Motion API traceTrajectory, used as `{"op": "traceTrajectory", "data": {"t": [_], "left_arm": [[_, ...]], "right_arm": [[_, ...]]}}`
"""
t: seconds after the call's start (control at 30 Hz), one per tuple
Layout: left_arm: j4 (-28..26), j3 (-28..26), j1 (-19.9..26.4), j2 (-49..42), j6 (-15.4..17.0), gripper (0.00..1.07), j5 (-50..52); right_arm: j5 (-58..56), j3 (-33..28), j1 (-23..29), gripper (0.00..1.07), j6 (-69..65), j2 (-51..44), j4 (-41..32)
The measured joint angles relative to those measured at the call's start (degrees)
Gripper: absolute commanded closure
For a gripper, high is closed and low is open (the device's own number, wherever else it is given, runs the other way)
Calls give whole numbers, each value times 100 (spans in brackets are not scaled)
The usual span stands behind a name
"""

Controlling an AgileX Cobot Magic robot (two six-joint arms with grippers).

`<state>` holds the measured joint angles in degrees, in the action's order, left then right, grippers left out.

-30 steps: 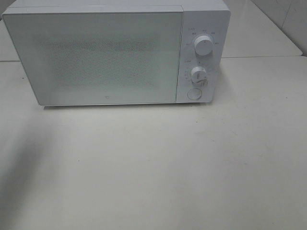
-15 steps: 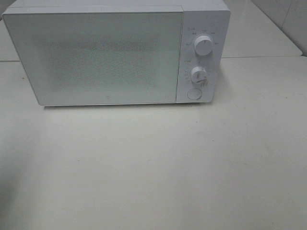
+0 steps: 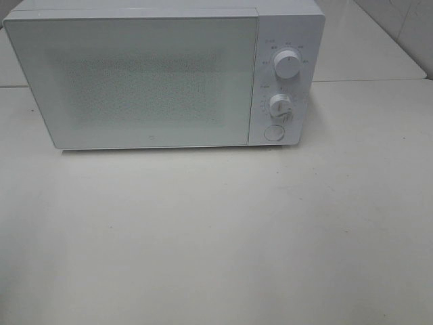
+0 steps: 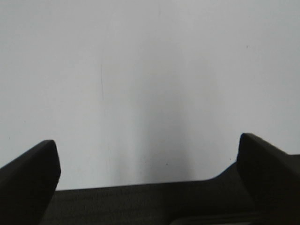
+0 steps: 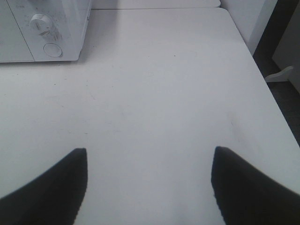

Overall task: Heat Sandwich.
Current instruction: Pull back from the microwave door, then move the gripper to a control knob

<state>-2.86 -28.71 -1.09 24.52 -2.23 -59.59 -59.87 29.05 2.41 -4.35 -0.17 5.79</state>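
Okay, left gripper (image 4: 146,139) wide and right gripper (image 5: 150,149) part open, both empty; sandwich unseen, so I'd press the microwave (image 3: 149,81) button (image 3: 273,133) at 6 o'clock of its panel (image 3: 298,88) squarely.

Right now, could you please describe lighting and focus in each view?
Exterior high: soft even light, microwave door speckled with grain, dial labels unreadable. Left wrist: dim, left gripper fingers dark and blurred. Right wrist: brighter, right gripper fingers out of focus.

Smooth plastic microwave (image 3: 162,74), matt table (image 3: 216,237)
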Motion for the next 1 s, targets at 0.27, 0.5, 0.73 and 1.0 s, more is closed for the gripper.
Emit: {"op": "traceTrajectory", "data": {"t": [0.27, 0.5, 0.73, 1.0], "left_arm": [[23, 17, 0, -1335, 0, 10, -6], [-86, 17, 0, -2464, 0, 10, -11], [-86, 17, 0, -2475, 0, 10, -11], [-86, 17, 0, -2475, 0, 10, -11]], "right_arm": [[0, 0, 0, 36, 0, 0, 0], [0, 0, 0, 36, 0, 0, 0], [0, 0, 0, 36, 0, 0, 0], [0, 0, 0, 36, 0, 0, 0]]}}
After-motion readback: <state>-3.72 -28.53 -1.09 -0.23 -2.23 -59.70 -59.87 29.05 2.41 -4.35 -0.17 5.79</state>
